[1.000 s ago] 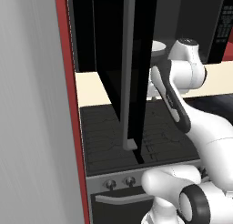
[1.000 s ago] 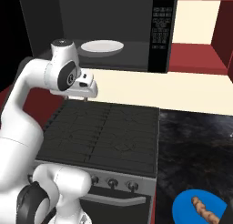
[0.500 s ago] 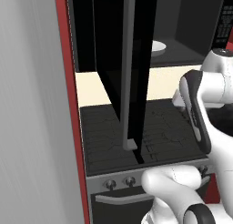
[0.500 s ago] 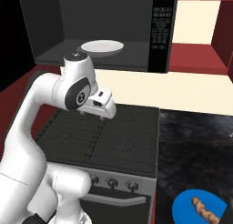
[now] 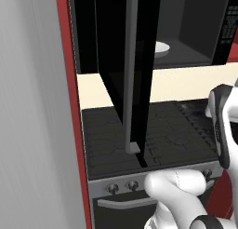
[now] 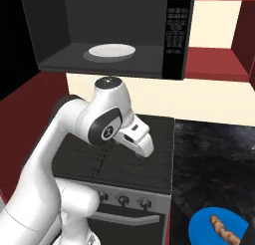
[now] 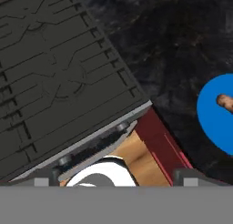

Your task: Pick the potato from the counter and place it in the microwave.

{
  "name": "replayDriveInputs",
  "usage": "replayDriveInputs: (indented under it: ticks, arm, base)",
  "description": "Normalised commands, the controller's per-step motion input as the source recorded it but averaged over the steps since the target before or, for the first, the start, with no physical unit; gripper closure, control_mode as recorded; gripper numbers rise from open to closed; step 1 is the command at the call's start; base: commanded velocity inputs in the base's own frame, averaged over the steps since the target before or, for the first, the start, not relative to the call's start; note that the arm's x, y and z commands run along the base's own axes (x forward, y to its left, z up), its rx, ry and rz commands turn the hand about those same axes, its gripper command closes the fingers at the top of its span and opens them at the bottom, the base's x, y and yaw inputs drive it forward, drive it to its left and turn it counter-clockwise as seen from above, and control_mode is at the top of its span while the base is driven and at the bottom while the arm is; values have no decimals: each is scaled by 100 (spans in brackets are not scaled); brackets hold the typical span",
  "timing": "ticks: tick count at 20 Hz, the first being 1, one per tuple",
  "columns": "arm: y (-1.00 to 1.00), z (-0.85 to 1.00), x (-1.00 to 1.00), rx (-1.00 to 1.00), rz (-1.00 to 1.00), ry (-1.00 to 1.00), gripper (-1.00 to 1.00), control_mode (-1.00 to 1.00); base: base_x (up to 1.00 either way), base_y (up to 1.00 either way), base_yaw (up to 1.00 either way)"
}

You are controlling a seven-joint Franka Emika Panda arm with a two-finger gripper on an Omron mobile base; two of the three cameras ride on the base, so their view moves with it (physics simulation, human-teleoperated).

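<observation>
Black microwave (image 6: 119, 35) stands open, white plate (image 6: 109, 52) inside, while the gripper (image 6: 144, 148) (finger spacing unreadable) hangs over the stove (image 6: 119, 159).

Flat, even rendered light; perhaps slightly soft, no glare.

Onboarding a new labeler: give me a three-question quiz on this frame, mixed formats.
1. True or false: the microwave door stands open.
2. What lies on the blue plate at the lower right of the right base view? A) a long brown food item B) a spoon C) a cup
3. Fill in: inside the microwave sits a white round ____.

Key: 1 true; 2 A; 3 plate.
</observation>
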Motion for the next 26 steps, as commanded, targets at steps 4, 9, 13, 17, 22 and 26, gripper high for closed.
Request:
replayDriveInputs:
  ticks: [4, 9, 13, 17, 22, 26]
  arm:
    - [-77, -28, -3, 0, -45, 11, -100, -100]
    - [-94, -38, -4, 9, -60, 12, -100, -100]
    - [-75, -40, -1, 4, -70, 6, -100, -100]
    - [-54, -64, 0, 0, -78, 0, -100, -100]
    - [-62, -60, 0, -3, -77, 0, -100, -100]
    - [-77, -49, -1, 0, -66, 0, -100, -100]
  base:
    - [0, 0, 0]
    - [0, 0, 0]
    - [0, 0, 0]
    - [0, 0, 0]
    - [0, 0, 0]
    - [0, 0, 0]
